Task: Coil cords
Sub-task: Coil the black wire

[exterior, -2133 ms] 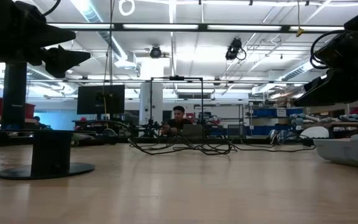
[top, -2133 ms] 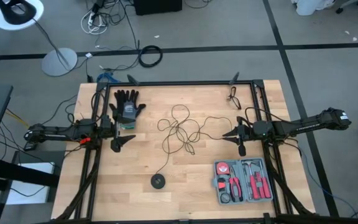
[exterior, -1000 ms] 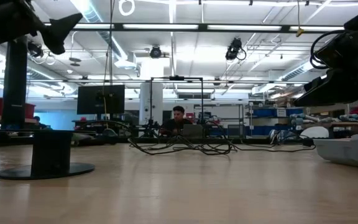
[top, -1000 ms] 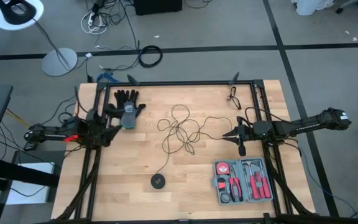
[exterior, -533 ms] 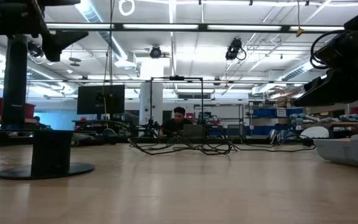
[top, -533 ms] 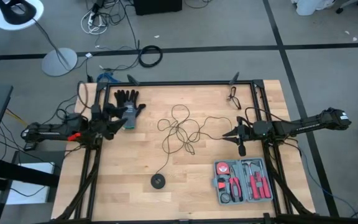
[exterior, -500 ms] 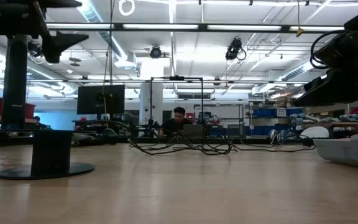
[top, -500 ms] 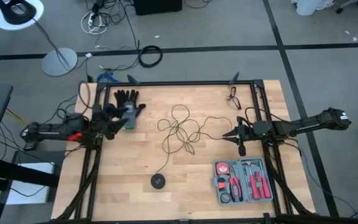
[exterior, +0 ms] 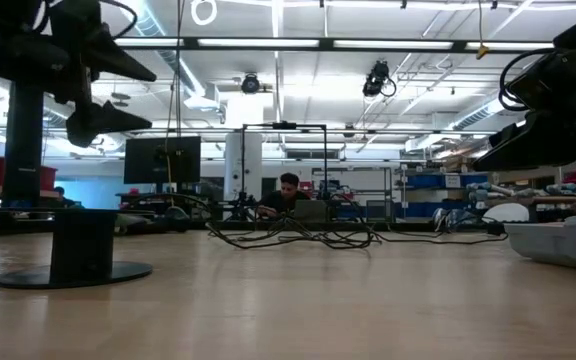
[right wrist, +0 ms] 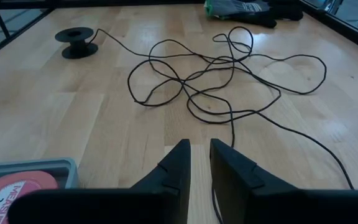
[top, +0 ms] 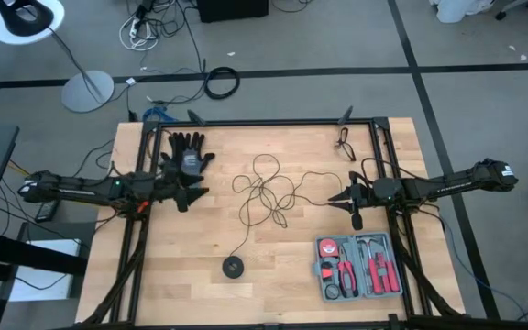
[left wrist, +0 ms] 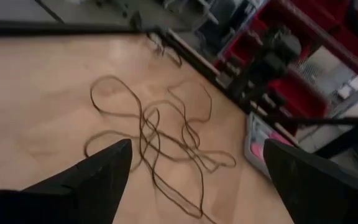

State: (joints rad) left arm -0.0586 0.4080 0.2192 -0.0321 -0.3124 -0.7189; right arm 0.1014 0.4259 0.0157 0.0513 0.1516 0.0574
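On the wooden table (top: 200, 275) the cord (top: 266, 194) lay in a loose tangle near the middle, several loops crossing each other. One thin end ran down toward the front of the table and finished at a small round black disc (top: 233, 267), which stood apart from the tangle. In the right wrist view the same tangle (right wrist: 219, 68) spread over the wood, with the disc (right wrist: 75, 42) farther away.

The left gripper (top: 189, 191) was above the left part of the table, just beside a black glove (top: 188, 151) that lay near the back edge. Its two fingers stood wide apart and held nothing. In the left wrist view they framed the tangle (left wrist: 160, 140), which was well ahead of them and not touched.

The right gripper (top: 348, 201) waited over the right side of the table, above the right end of the cord. Its fingers (right wrist: 178, 163) were close together with only a narrow gap between them, and nothing was gripped; a strand of the cord passed on the table just in front of the tips.

A grey tray of tools (top: 359, 267) with red handles sat at the front right. A pair of glasses (top: 344, 144) lay near the back right corner.
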